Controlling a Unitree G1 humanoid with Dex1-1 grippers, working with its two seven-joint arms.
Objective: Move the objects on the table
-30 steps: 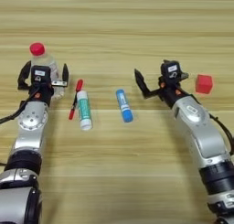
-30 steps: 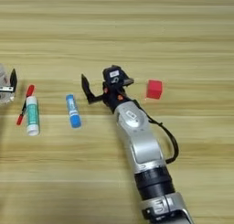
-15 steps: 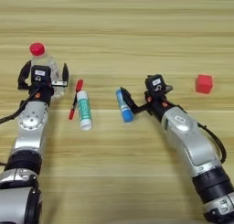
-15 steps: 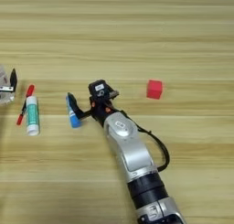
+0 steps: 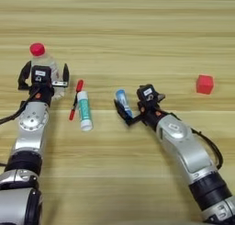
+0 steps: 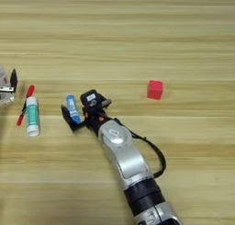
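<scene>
Right tool fingers spread around cylindrical blue-and-white glue stick; left tool spread astride clear plastic bottle.

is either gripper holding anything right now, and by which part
Nothing held. The right gripper has open jaws straddling the lower end of the blue-and-white glue stick; the left gripper flanks the bottle, open.

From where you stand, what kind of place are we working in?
Probably a lab or test bench, not a home desk: a bare wooden table with only small practice items laid out, such as a red cube, two glue sticks and a small bottle. Nothing beyond the table top shows.
</scene>
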